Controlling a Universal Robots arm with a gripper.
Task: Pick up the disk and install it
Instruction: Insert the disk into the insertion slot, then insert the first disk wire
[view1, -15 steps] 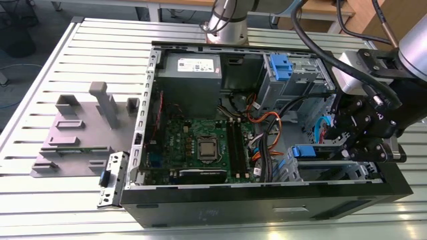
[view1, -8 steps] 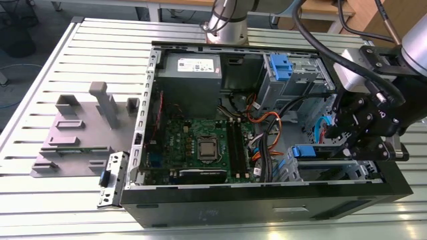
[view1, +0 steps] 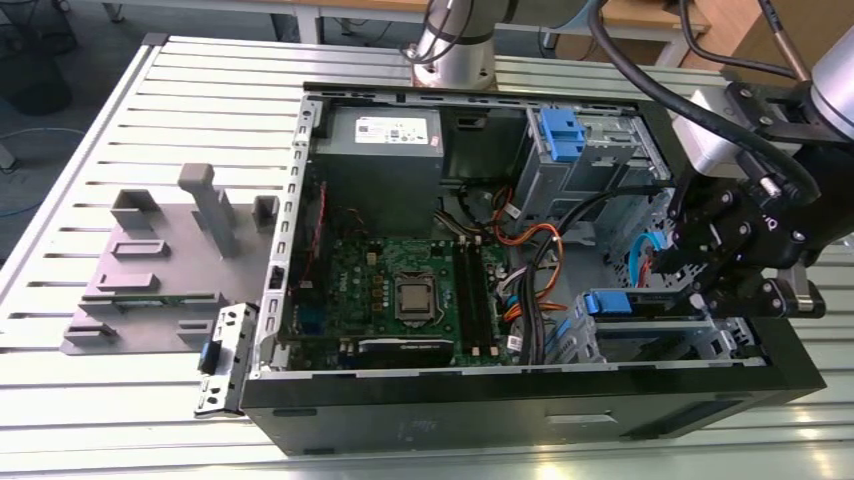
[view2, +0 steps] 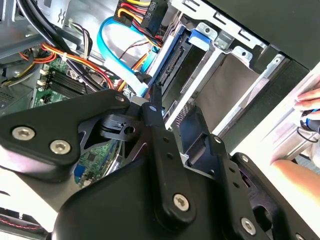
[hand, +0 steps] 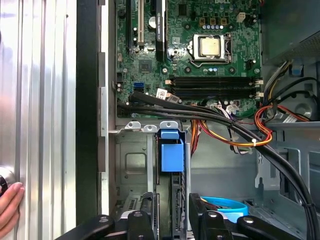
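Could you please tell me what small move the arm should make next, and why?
Probably a short, gentle push of the disk deeper into the drive cage. The pincer straddles the disk, which stands edge-on in the cage's slot; I cannot tell whether it is seated.

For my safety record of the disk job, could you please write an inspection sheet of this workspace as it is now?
Surface: slatted metal table, carrying the open computer case.
Job's things: the disk, blue tab showing, stands edge-on in the drive cage inside the case.
Clutter: grey fixture block and loose metal bracket on the table, at the exterior view's left of the case.
Grippers: pincer is down at the disk in the cage; the grip cannot be judged.
Cables: orange, yellow and black bundle and blue data cable lie close to the cage.
Surroundings: a person's hand at the table beside the case.
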